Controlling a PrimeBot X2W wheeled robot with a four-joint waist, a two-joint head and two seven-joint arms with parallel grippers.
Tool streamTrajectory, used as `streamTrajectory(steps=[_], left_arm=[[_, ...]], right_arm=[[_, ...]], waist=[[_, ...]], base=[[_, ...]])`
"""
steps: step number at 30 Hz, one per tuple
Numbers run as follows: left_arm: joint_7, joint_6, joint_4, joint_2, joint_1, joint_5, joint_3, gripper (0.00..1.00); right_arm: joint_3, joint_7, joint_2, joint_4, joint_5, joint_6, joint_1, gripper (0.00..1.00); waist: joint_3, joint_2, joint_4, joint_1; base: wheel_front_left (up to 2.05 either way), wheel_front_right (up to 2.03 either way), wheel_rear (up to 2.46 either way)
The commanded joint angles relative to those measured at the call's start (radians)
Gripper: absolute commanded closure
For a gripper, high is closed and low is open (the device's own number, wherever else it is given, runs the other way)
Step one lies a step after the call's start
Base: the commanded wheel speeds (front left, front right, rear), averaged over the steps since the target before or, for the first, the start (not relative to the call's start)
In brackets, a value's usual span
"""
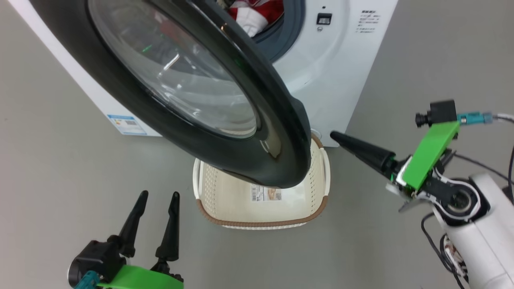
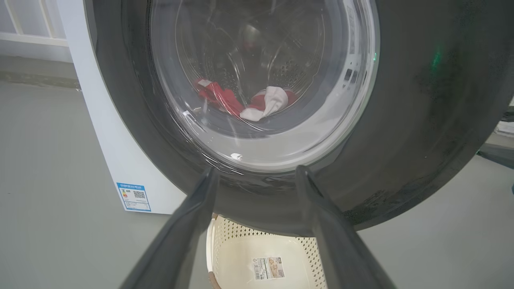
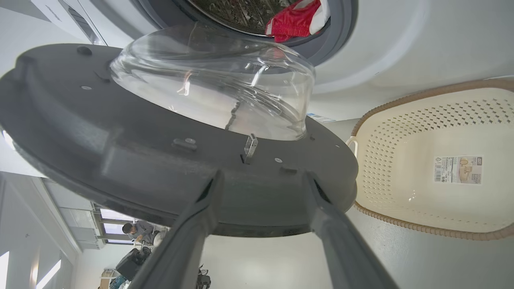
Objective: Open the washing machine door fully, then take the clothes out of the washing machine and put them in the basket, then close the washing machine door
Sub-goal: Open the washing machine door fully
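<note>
The right gripper (image 3: 261, 178) is moving, spread and empty, its fingertips just short of the half-open door (image 1: 281, 132), likely to push it wider. The left gripper (image 1: 159, 195) is waiting open. Beyond, clothes (image 1: 257, 12) are lying in the machine (image 1: 341, 60); the basket (image 1: 261, 222) is sitting beneath the door to catch them.

The washing machine door (image 1: 192, 92) runs off the head view's top edge and covers the far half of the basket (image 1: 225, 196), and its rim leaves the clothes (image 1: 257, 16) as a scrap cut by the frame. The right tool (image 1: 335, 137) shows one finger there, the other hidden behind it. The print (image 1: 370, 22) on the washing machine (image 1: 341, 80) is too small to read. Through the door's window, the left wrist view smears the clothes with reflections.
</note>
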Motion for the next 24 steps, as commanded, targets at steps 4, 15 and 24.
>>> streamTrajectory(steps=[4, 15, 24], left_arm=[[-0.009, -0.01, -0.02, 0.011, 0.016, 0.018, 0.047, 0.0], [-0.009, -0.016, -0.019, 0.011, 0.058, 0.026, 0.078, 0.0], [-0.009, -0.019, -0.011, 0.011, 0.067, 0.032, 0.09, 0.0]], right_arm=[[0.002, -0.034, -0.016, -0.028, 0.001, 0.008, 0.063, 0.0], [0.029, -0.138, -0.03, -0.004, -0.029, 0.008, 0.201, 0.0], [0.025, -0.265, -0.055, -0.012, -0.043, 0.008, 0.292, 0.0]], waist=[[-0.029, 0.0, -0.025, 0.0], [-0.069, 0.0, -0.068, 0.0], [-0.077, 0.0, -0.085, 0.0]], base=[[0.0, 0.0, 0.0], [0.0, 0.0, 0.0], [0.0, 0.0, 0.0]])
